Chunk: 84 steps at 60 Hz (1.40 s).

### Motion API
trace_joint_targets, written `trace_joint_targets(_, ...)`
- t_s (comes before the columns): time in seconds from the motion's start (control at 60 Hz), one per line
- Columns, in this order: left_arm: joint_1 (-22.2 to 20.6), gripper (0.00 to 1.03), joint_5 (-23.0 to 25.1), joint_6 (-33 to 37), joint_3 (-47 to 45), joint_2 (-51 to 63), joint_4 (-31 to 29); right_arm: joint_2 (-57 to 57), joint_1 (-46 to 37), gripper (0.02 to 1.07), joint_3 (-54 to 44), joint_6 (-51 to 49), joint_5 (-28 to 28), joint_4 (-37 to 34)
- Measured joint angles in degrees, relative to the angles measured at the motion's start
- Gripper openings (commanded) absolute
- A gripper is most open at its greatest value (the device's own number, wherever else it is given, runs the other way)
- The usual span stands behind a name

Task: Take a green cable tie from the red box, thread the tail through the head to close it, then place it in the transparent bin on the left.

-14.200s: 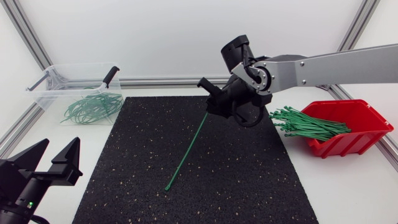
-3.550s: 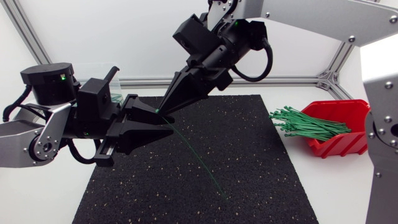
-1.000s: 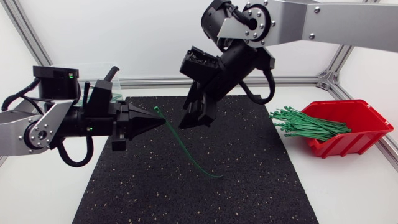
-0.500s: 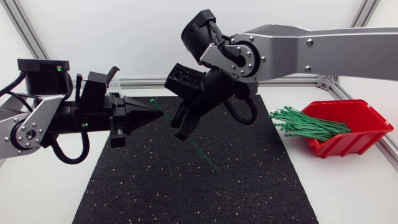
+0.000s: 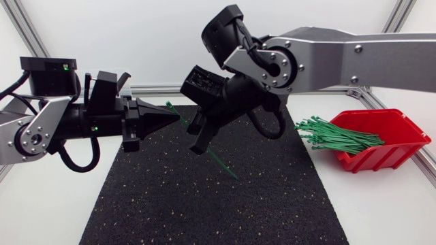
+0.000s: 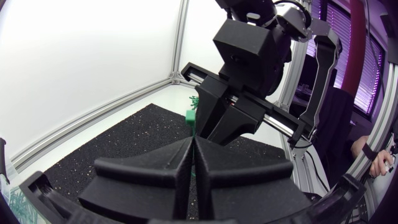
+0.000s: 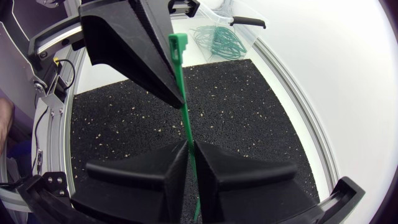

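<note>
A green cable tie (image 5: 204, 144) hangs in the air over the black mat, its head (image 7: 178, 43) up and its tail slanting down toward the mat. My left gripper (image 5: 175, 117) is shut on it just below the head, which pokes out past the fingertips (image 6: 191, 116). My right gripper (image 7: 190, 146) is shut on the strap a little further down, and in the head view the right gripper (image 5: 197, 144) sits close beside the left one. The red box (image 5: 392, 139) at the right holds a bundle of green ties (image 5: 334, 136). The transparent bin (image 7: 227, 28) with closed green loops lies behind the left arm.
The black speckled mat (image 5: 272, 204) covers the table's middle. An aluminium frame rail (image 5: 327, 87) runs along the back edge. A black handle (image 5: 123, 79) sticks up at the bin, above the left arm.
My right gripper came down and left beside the left gripper and shut on the tie's strap. The tail has lifted and straightened. The left gripper kept its hold and rose slightly.
</note>
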Motion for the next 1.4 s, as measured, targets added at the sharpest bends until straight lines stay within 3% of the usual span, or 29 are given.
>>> trace_joint_targets(0.067, 0.3, 0.04, 0.0, -0.5, 0.0, 0.0, 0.5, 0.0, 0.0, 0.08, 0.0, 0.2, -0.7, 0.2)
trace_joint_targets(0.133, 0.3, 0.12, 0.0, -0.5, 0.0, 0.0, 0.6, 0.0, 0.0, 0.08, 0.0, 0.7, -1.1, 0.4)
trace_joint_targets(0.233, 0.6, 0.13, 0.0, -0.7, 0.0, 0.0, 1.0, 0.0, -0.2, 0.08, 0.0, 1.4, -2.5, 0.4)
trace_joint_targets(0.4, 0.9, 0.25, 0.0, -2.3, 0.0, 0.0, 2.8, 0.0, -0.8, 0.08, 0.0, 2.2, -5.2, 0.4)
trace_joint_targets(0.967, 2.0, 0.34, 0.5, -8.2, -2.5, 0.0, 12.3, 0.0, -4.5, 0.08, 0.0, 6.5, -11.8, 1.3)
trace_joint_targets(1.4, 2.2, 0.46, 2.7, -12.9, -2.0, 0.0, 15.7, 0.2, -8.8, 0.08, 0.0, 11.1, -22.5, 2.1)
